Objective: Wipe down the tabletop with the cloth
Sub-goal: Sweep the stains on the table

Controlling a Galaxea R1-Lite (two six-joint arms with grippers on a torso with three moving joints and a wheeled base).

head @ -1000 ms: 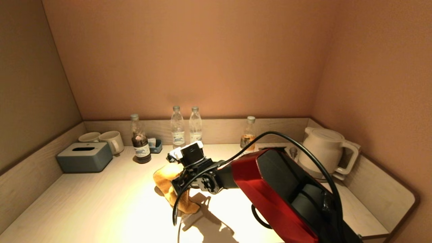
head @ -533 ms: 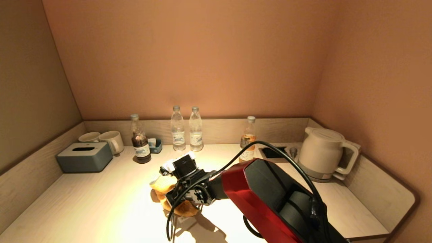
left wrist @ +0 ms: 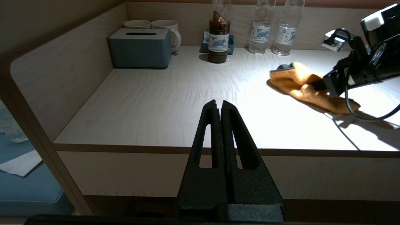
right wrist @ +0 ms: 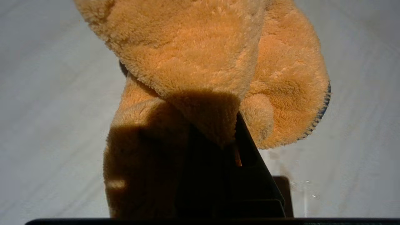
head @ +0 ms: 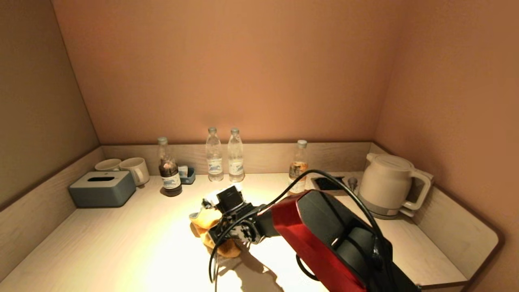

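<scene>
I see a pale wood-grain tabletop [head: 101,243] set in an alcove of plain tan walls [head: 227,69], with a low wooden upstand [head: 267,156] running along its back and side edges. A bright pool of light falls on the middle of the table near its front edge. Below the left front corner, a blue padded seat shows.

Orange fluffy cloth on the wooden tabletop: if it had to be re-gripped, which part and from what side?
Probably the raised bunched fold of the orange fluffy cloth near its middle, approached from above. It lies crumpled on the pale wooden tabletop, so thin flat edges offer little to pinch. The right gripper is shut on that bunch; the left gripper sits shut off the front edge.
</scene>
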